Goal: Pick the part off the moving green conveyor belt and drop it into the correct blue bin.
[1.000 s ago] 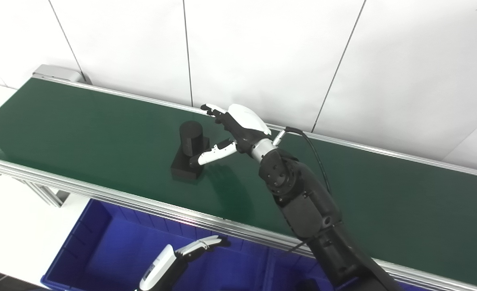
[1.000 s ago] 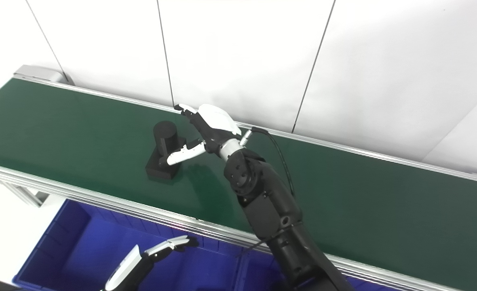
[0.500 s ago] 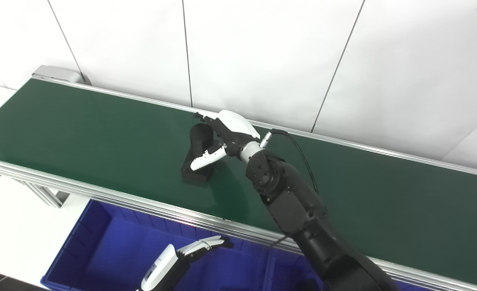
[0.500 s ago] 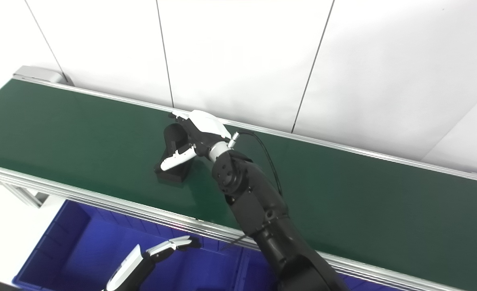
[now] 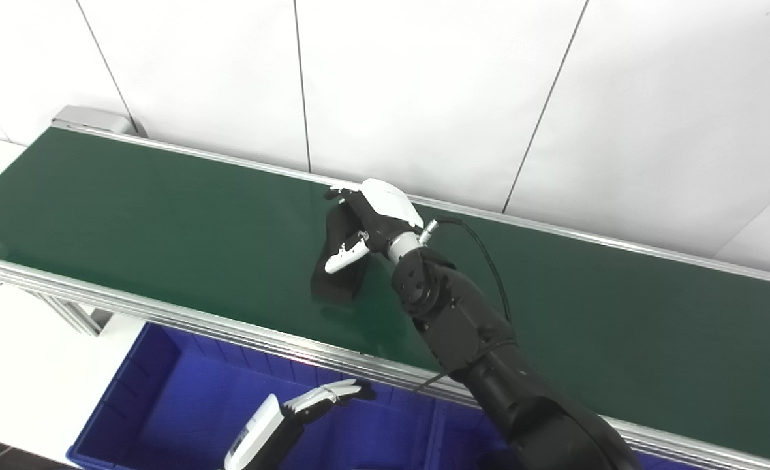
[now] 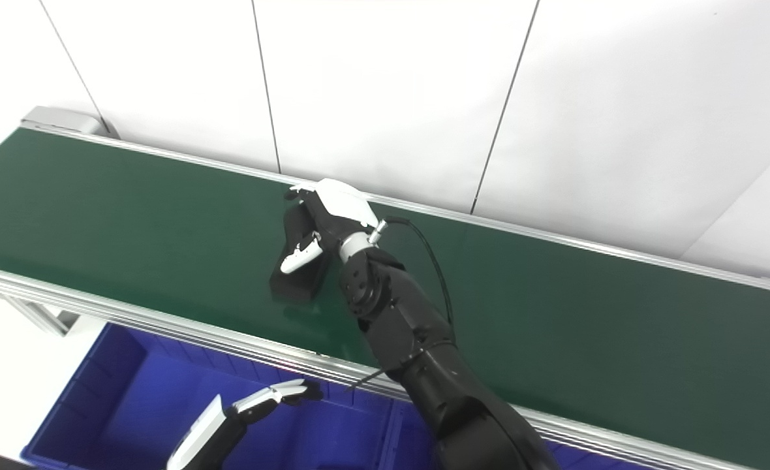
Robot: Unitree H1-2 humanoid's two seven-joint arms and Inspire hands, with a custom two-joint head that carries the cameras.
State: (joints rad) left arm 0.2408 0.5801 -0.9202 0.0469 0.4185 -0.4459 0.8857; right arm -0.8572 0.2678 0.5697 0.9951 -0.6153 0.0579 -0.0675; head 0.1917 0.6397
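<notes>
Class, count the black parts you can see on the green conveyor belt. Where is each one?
1. The black part sits mid-belt on the green conveyor belt, with the right robot hand wrapped around its upright cylinder. The arm might hide others behind it.

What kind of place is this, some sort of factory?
Probably a small sorting line or test setup rather than a full factory: a green conveyor belt in an aluminium frame, a blue bin below its near edge, and a plain white panelled wall behind.

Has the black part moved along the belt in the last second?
Yes. The black part has travelled rightward along the green belt, farther from the belt's grey end cap, with the right hand now closed around it.
</notes>
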